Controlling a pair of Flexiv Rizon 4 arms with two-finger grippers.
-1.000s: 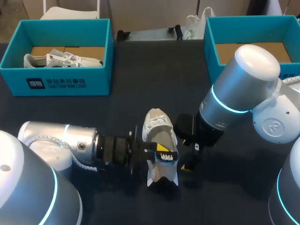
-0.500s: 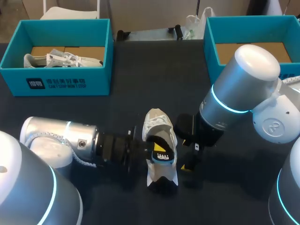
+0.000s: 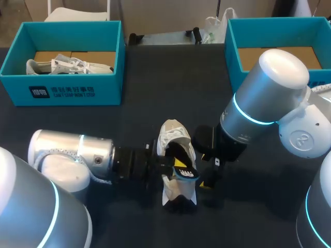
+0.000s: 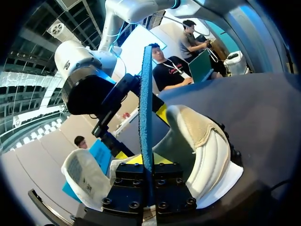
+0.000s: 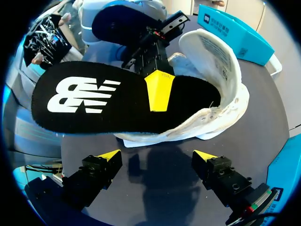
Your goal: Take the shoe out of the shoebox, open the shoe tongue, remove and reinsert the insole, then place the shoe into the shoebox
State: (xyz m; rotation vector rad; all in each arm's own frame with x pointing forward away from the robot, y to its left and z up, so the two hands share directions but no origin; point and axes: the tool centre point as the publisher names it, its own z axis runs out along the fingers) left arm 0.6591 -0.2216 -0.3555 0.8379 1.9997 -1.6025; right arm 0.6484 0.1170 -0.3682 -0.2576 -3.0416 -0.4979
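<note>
A white shoe lies on the dark table between my two arms. My left gripper is shut on the shoe's insole, black on top and blue underneath, which stands tilted up out of the shoe's opening. In the left wrist view the insole shows edge-on, clamped in my left gripper, with the shoe around it. The right wrist view shows the insole's black face with a white logo over the shoe. My right gripper hangs open just beside the shoe, holding nothing.
A teal shoebox at the back left holds another white shoe. A second teal shoebox stands at the back right, partly behind my right arm. Dark table surface lies between the boxes and the shoe.
My left gripper has turned and lowered the insole, which now stands out of the shoe with its blue edge showing. The right arm has stayed still.
</note>
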